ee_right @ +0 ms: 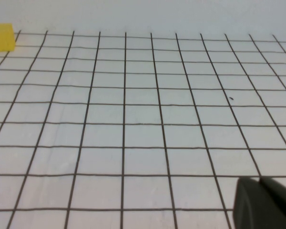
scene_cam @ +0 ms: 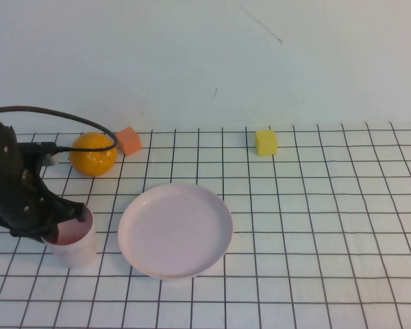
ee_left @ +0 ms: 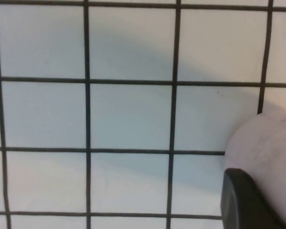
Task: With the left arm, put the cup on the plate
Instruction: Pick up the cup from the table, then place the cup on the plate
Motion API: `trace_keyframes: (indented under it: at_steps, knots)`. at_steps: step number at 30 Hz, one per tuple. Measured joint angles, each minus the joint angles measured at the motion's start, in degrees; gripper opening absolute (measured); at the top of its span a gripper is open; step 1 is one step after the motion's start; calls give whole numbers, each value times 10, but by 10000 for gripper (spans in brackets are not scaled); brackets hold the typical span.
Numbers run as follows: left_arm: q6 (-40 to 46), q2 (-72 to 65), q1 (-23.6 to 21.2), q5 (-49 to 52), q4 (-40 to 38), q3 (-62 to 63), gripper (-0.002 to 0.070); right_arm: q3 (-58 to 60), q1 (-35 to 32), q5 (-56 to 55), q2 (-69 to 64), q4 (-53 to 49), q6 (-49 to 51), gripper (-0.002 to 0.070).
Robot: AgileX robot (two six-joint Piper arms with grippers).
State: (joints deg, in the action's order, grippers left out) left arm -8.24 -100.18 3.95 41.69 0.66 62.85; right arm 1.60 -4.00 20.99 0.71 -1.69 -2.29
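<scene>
Left pincer (scene_cam: pixel 67 221) at the cup (scene_cam: pixel 74 248) rim near the surface's left edge; plate (scene_cam: pixel 175 230) beside it.

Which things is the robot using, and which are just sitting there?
Using:
- cup, with the left gripper at its rim
- plate

Just sitting there:
- orange fruit
- orange block
- yellow block
- right gripper, raised over the grid cloth

The high view looks down across the gridded table (scene_cam: pixel 315 226); both wrist views see it from nearer, sharing the grid.
</scene>
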Motion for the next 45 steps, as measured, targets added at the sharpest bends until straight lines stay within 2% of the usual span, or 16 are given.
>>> trace_keyframes:
  at_steps: [4,12,16,20,23,27,33,36,41,43,45]
  knots:
    - [33,0,0,0,-31,0,17,0,0,0,0,0,0,-2]
    - [141,0,0,61,-185,61,14,0,0,0,0,0,0,-2]
    - [205,0,26,93,-258,100,14,0,0,0,0,0,0,-2]
    - [211,-9,81,78,-253,129,14,0,0,0,0,0,0,-2]
    - [182,-31,116,67,-223,150,14,0,0,0,0,0,0,-2]
    - [127,-71,138,62,-181,170,14,0,0,0,0,0,0,-2]
    - [98,-112,141,62,-150,179,25,0,0,0,0,0,0,-2]
    - [97,-114,141,61,-145,181,127,0,0,0,0,0,0,-2]
    - [94,-114,141,59,-152,186,426,0,0,0,0,0,0,-2]
    - [94,-114,141,72,-153,201,496,0,0,0,0,0,0,-2]
    - [94,-112,141,93,-150,223,527,0,0,0,0,0,0,-2]
